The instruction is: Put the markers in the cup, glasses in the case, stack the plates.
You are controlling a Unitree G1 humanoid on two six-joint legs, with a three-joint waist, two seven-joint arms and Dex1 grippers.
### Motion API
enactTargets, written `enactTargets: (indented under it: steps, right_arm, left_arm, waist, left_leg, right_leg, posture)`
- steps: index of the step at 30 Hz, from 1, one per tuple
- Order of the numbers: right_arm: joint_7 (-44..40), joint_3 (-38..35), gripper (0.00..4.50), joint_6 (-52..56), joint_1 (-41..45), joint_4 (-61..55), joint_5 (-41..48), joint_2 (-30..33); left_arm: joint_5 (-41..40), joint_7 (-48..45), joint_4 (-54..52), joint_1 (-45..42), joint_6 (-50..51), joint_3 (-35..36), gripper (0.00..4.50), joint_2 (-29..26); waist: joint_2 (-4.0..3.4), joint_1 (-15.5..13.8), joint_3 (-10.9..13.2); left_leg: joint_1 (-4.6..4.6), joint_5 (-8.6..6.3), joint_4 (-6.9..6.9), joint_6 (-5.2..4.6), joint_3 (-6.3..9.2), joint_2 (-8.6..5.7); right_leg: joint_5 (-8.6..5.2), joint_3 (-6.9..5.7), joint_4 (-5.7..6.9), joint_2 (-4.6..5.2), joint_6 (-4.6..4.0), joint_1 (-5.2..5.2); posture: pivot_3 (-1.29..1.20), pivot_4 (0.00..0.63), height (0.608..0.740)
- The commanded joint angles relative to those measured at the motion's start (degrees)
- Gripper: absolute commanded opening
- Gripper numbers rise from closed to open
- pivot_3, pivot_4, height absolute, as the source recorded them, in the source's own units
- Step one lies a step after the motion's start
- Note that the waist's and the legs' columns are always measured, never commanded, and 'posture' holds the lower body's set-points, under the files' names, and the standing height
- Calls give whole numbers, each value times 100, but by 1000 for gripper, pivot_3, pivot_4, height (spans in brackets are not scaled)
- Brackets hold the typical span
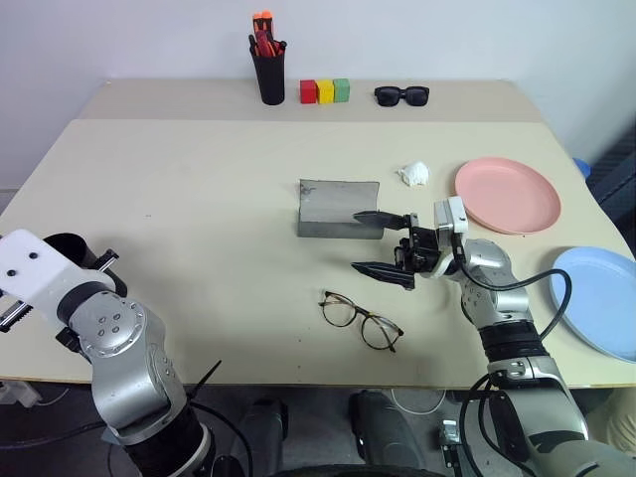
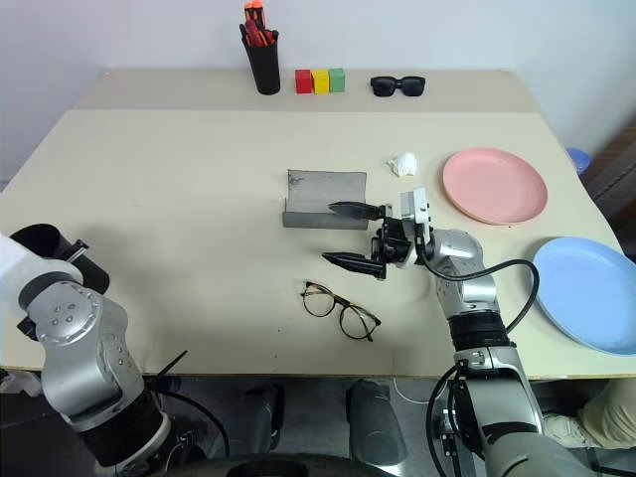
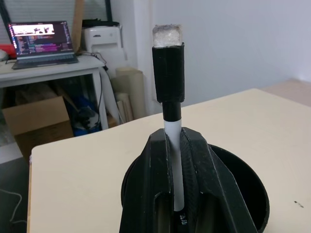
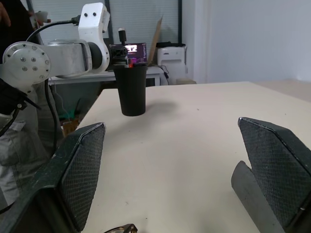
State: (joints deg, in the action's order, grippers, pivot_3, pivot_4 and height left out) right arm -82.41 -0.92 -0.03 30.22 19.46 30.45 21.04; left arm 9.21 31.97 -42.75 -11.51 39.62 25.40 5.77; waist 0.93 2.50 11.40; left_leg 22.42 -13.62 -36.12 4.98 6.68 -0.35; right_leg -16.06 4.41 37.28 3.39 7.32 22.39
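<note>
At the table's near left edge stands the black cup [image 1: 62, 245], partly hidden behind my left arm. My left gripper [image 3: 174, 138] is shut on the white marker with a black cap [image 3: 168, 73], held upright just above the cup's [image 3: 243, 187] mouth. The glasses [image 1: 362, 320] lie folded near the front edge. The grey case [image 1: 338, 207] stands open mid-table. My right gripper [image 1: 381, 243] hangs open and empty between case and glasses. The pink plate [image 1: 507, 194] and blue plate [image 1: 601, 298] lie apart at the right.
A black pen holder [image 1: 268, 70] with red-orange pens, three coloured blocks [image 1: 325, 91] and black sunglasses [image 1: 401, 95] line the far edge. A crumpled white scrap [image 1: 414, 174] lies between the case and the pink plate.
</note>
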Motion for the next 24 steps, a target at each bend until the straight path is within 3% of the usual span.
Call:
enactTargets:
  steps: [1,7,11,17,20,24]
  right_arm:
    - [-13,-70,4500,-128,17,-48,11,-27]
    - [-4,-74,4500,-140,15,-37,-14,-19]
    - [11,-102,4500,-140,60,42,-23,-3]
    - [74,-110,4500,-156,81,90,-64,29]
    - [293,-105,4500,-10,47,-34,-132,90]
    - [1131,-82,4500,114,-60,-284,-539,189]
  left_arm:
    - [19,-82,-132,139,-51,-202,1506,203]
    - [10,-115,-182,164,-147,-240,4445,233]
    - [-40,-402,-354,186,-193,-402,4445,23]
    - [-45,-1610,-611,529,-372,-1097,4445,-913]
    - [-104,-2416,-675,449,-167,-1356,4445,-1659]
    - [-602,-3835,-203,-479,639,-1565,4445,-3019]
  waist:
    - [0,0,0]
    - [0,1,0]
    - [0,0,0]
    - [0,2,0]
    - [-1,2,0]
    - [-2,-12,1]
  left_leg:
    - [0,0,0,0,0,0]
    - [0,0,1,0,0,0]
    - [0,0,2,0,0,0]
    - [1,0,6,0,0,1]
    - [1,0,6,0,-1,1]
    - [1,0,7,1,3,2]
  right_leg:
    - [0,0,0,0,0,0]
    - [0,0,-1,0,0,0]
    - [0,0,-2,0,0,0]
    - [0,0,-3,-1,-1,2]
    - [0,0,-5,-1,-2,2]
    - [1,-4,-3,-3,-5,3]
  posture:
    - [0,150,740]
    - [0,150,740]
    - [0,150,740]
    - [0,150,740]
    - [0,150,740]
    - [0,150,740]
